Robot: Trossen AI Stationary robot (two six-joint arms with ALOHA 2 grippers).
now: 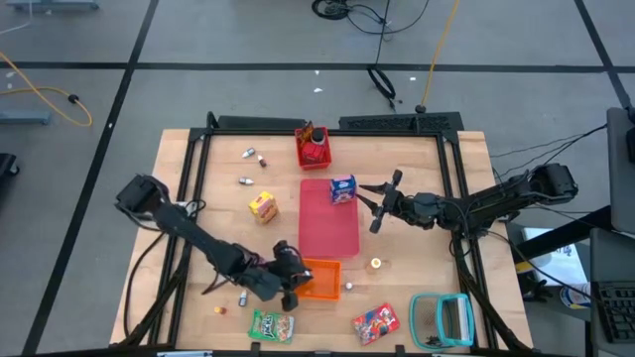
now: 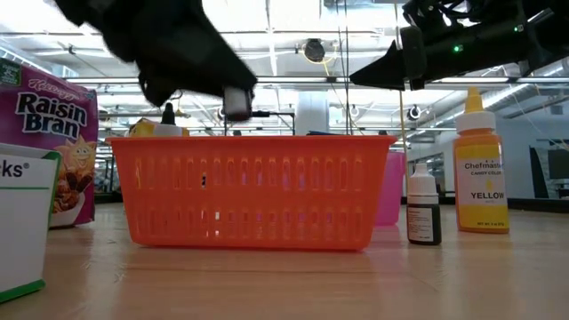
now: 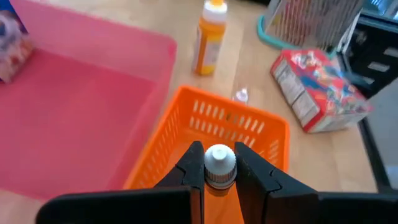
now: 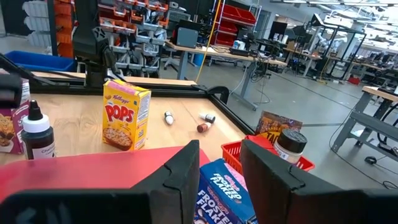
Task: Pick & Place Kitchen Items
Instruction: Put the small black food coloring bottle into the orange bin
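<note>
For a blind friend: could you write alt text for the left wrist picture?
The left gripper holds a tiny white-capped bottle over an orange basket. Beyond lie a pink tray, a yellow bottle and a red snack packet.

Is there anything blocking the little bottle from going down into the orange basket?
Nothing visible is in the way. The left gripper holds the little bottle by its white cap right above the orange basket, which is open at the top. No other thing shows between the bottle and the basket.
</note>
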